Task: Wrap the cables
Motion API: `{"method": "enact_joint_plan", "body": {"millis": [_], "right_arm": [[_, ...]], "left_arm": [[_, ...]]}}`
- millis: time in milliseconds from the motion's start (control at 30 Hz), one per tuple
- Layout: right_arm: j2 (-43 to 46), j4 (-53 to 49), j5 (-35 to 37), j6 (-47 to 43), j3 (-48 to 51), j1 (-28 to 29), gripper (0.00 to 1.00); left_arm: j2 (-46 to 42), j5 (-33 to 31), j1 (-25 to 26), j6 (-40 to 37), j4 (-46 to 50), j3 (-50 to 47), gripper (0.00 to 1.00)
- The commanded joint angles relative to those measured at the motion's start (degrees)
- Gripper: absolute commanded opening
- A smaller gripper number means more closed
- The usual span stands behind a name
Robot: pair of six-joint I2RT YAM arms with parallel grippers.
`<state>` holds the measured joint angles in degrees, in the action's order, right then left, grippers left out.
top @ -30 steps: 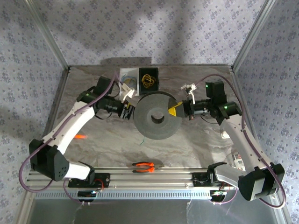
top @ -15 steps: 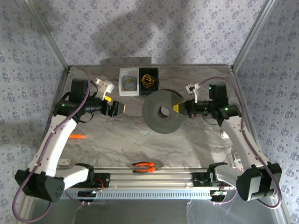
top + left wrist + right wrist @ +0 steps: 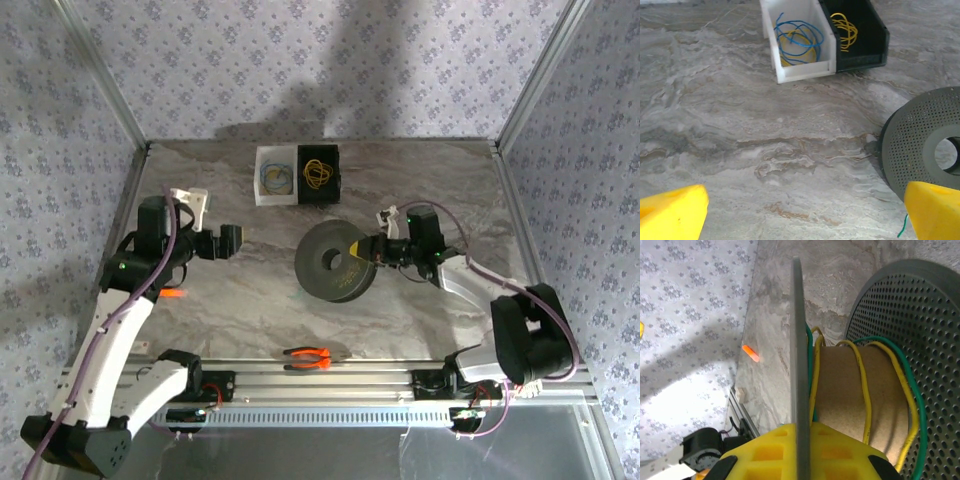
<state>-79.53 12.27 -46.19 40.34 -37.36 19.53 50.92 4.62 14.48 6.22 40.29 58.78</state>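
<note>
The dark grey spool is mid-table, flange face up and somewhat tilted. My right gripper is shut on the rim of its thin flange, one yellow pad on each side. Yellow cable and green cable are wound in loose turns round the brown core. My left gripper hovers open to the left of the spool, apart from it, with nothing between its yellow fingertips. A green cable end hangs by the spool's perforated face. Loose blue cable and yellow cable lie in bins.
A white bin and a black bin stand side by side at the back centre. Orange-handled pliers lie near the front rail. A small orange object lies at the left. Metal frame posts and patterned walls bound the table.
My left gripper opened fully and drew back left, away from the spool. The right gripper, still gripping the spool, carried it nearer and slightly left as the arm folded in.
</note>
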Motion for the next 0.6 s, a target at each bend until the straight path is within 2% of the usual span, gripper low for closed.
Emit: {"method": "enact_joint_plan", "body": {"millis": [0, 100, 167, 333, 433, 567], "right_arm": [[-2.56, 11.83, 2.95, 4.89, 0.77, 0.99, 0.00], [-6.43, 13.83, 4.90, 5.89, 1.59, 1.26, 0.00], [-8.49, 13.12, 6.23, 5.44, 1.60, 1.69, 0.04], [-11.66, 8.71, 9.89, 2.56, 0.45, 3.15, 0.20], [-11.82, 6.44, 11.57, 1.74, -0.26, 3.41, 0.22], [-10.24, -1.54, 13.54, -1.47, -3.16, 3.41, 0.36]], "left_arm": [[-0.70, -3.28, -0.15, 1.24, -2.59, -1.79, 1.00], [-1.04, -3.64, -0.15, 1.67, -3.26, -2.73, 1.00], [-1.25, -3.74, -0.16, 1.86, -3.51, -3.05, 1.00], [-1.78, -4.44, -0.18, 1.52, -3.28, -3.15, 1.00], [-1.87, -4.78, -0.15, 1.43, -3.03, -3.10, 1.00], [-2.19, -5.32, -0.21, 1.49, -3.19, -3.59, 1.00]]}}
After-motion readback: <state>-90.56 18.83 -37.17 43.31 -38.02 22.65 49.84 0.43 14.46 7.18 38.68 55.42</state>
